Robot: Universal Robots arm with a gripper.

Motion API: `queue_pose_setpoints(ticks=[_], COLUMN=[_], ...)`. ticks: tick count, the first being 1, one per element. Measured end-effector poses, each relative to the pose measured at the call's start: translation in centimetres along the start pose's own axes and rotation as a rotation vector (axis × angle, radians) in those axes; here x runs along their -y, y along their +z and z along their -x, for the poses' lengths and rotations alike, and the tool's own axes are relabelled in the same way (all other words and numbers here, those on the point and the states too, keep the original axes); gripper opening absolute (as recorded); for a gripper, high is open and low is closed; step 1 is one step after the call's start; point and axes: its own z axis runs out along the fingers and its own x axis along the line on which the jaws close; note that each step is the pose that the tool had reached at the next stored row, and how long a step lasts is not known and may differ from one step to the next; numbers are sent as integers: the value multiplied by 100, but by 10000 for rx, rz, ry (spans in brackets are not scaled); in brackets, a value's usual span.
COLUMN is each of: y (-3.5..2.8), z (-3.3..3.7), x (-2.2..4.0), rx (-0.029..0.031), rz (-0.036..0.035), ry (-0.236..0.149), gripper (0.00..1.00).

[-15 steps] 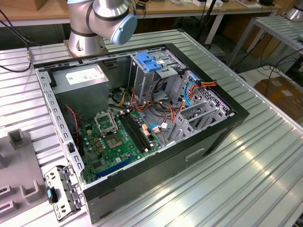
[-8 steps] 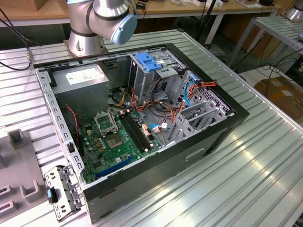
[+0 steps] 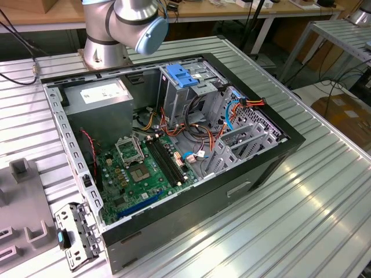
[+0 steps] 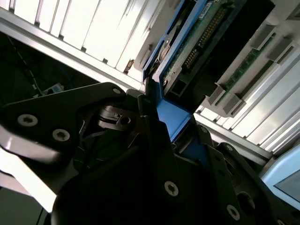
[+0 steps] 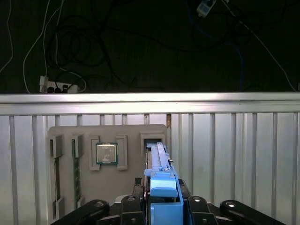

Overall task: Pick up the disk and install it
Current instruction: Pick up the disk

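- Two black fingers (image 4: 152,126) of the one gripper (image 5: 163,193) are pressed against both sides of the blue end and clamped on it.
- One disk (image 5: 157,159) is held there: a flat rectangular hard drive with a dark body in a bright blue plastic carrier. It stands on edge, with its far end at a slot of the tray.
- In the second wrist view the disk's (image 4: 187,51) green circuit-board side shows, with pale holder blocks just beside it.
- One flat grey plastic tray (image 5: 131,131) with raised holders sits under and around the disk. Its slot walls flank the far end.
- One square silver processor chip (image 5: 106,153) sits in a tray holder near the disk.
- One long green memory stick (image 5: 75,171) sits in a tray slot further off.
- One ribbed aluminium surface (image 5: 234,154) carries the tray.
- Past the surface's edge are a dark floor, one white power strip (image 5: 56,86) and tangled cables.
- In the exterior view one open black computer case (image 3: 243,185) lies on the surface (image 3: 301,226).
- Inside the case are:
  - one green motherboard (image 3: 145,171);
  - one grey power supply box (image 3: 101,98);
  - one light-blue ribbed plastic plate (image 3: 181,75) on the drive cage;
  - loose orange, red and blue wires (image 3: 232,110) crossing the bay.
- The grey tray (image 3: 23,202) is at the exterior view's left, well apart from the drive cage.
- One silver arm base (image 3: 107,35) stands behind the case.
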Motion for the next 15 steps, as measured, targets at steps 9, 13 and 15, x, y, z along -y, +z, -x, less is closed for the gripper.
queue_pose_setpoints(ticks=[9, 13, 15], y=[-136, -138, -139], z=[2, 2, 2], x=[2, 2, 2], rx=[0, -2, -2], rz=[-4, -1, -1], ry=[0, 0, -1], gripper=[37, 37, 37])
